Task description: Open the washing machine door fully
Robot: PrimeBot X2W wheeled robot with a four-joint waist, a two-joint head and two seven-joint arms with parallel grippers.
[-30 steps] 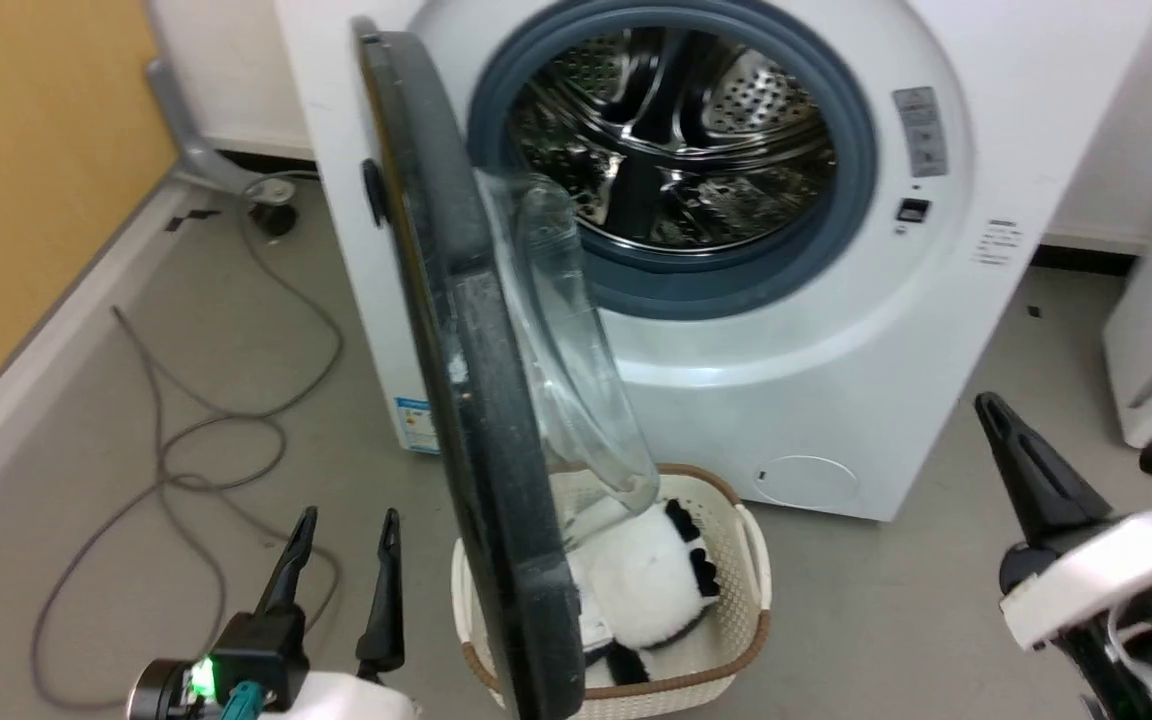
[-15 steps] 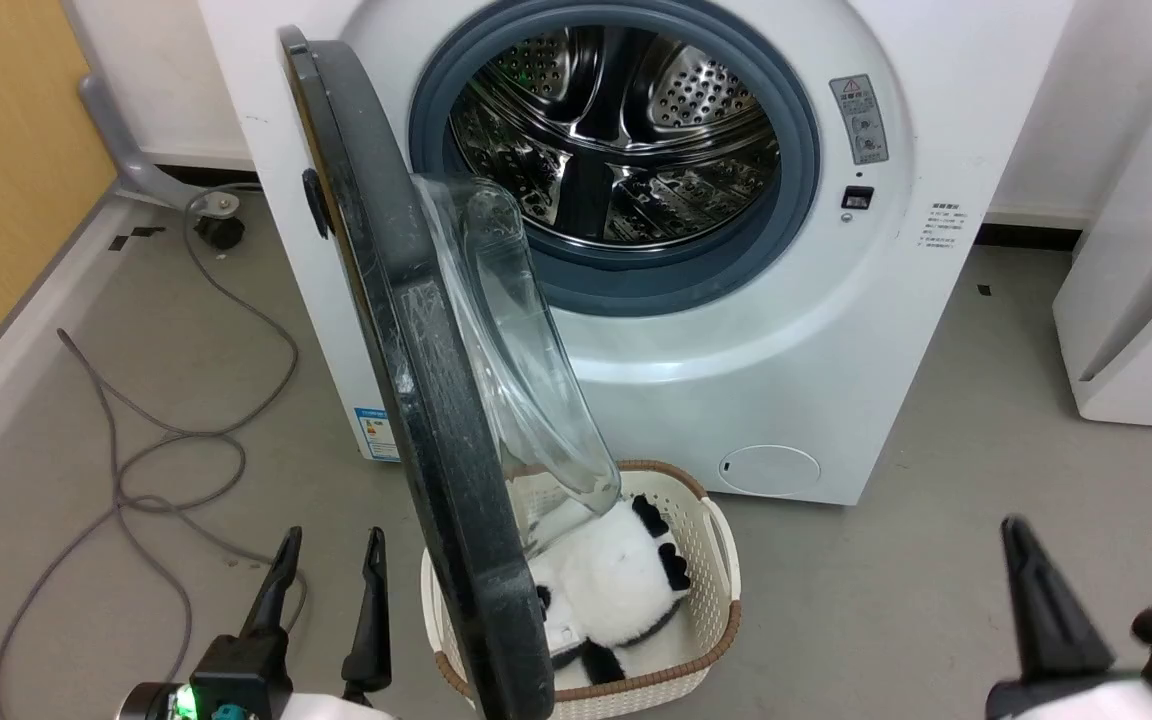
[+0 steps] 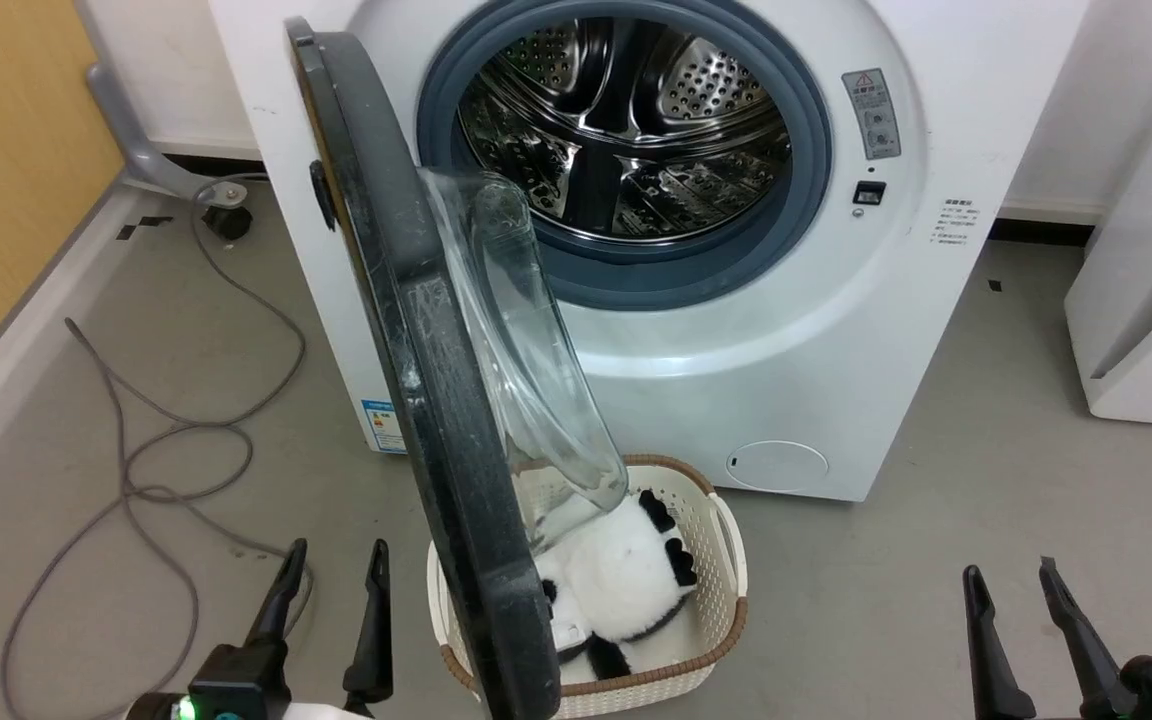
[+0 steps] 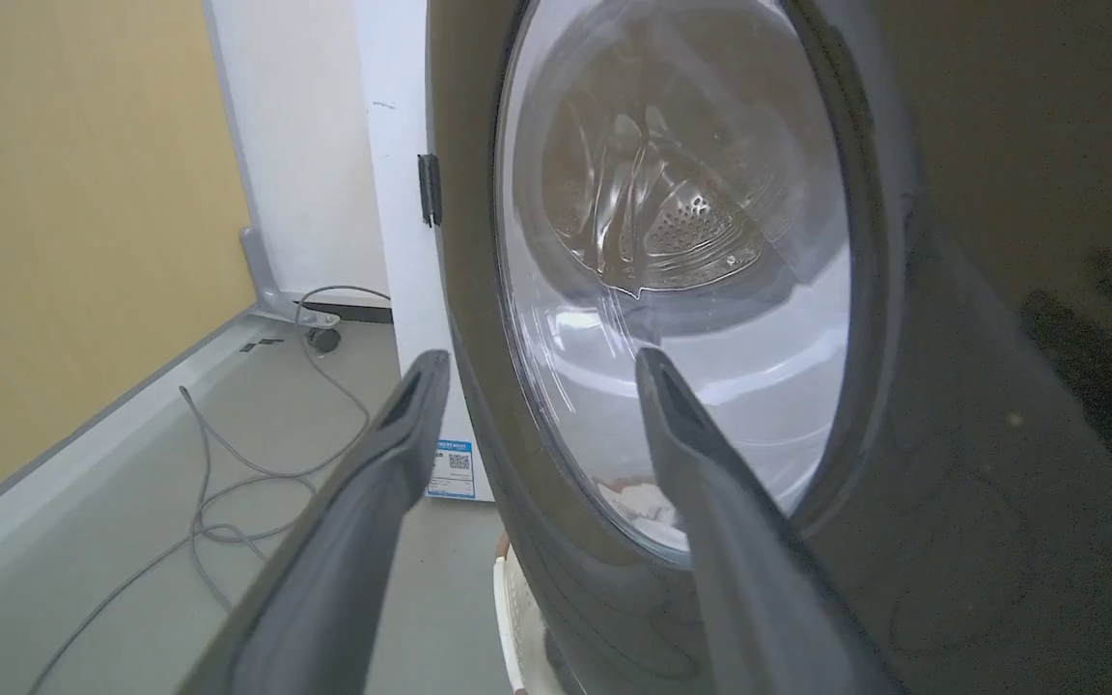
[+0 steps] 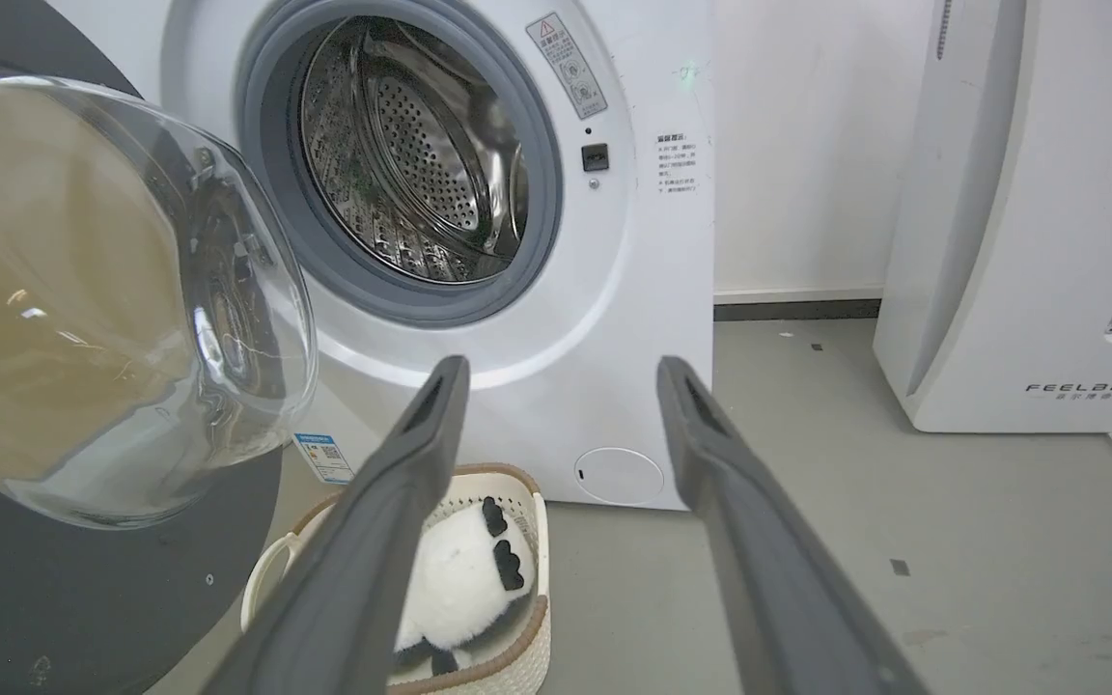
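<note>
Because it hangs from a hinge on the left side of the white boxy front-loading washing machine [image 3: 836,330], the large round glossy black washing machine door [image 3: 411,350], with its bulging clear glass bowl [image 3: 521,400], probably handles as a stiff, fairly heavy slab that swings only along a fixed arc. It therefore wants a steady sideways push or pull, not a lift. It stands roughly half open and edge-on between the two end effectors, with its free edge nearest them and its outer face just to the right of the left end effector [image 3: 336,548]. That end effector's two long dark fingers are spread apart with nothing between them. The right end effector [image 3: 1009,568] sits well apart on the door's inner side, likewise spread and empty. The glossy face looks slippery and the glass is best left alone, so the thick black rim near the free edge seems the safest place to bear on. To the left of the right end effector, under the door's lower edge, a cream perforated plastic basket [image 3: 731,560] holds a black-and-white plush panda [image 3: 626,580] on the grey floor [image 3: 886,600]. A grey cable [image 3: 166,440] loops ahead of the left end effector, and a white appliance [image 3: 1146,300] stands ahead and to the right of the right end effector.
</note>
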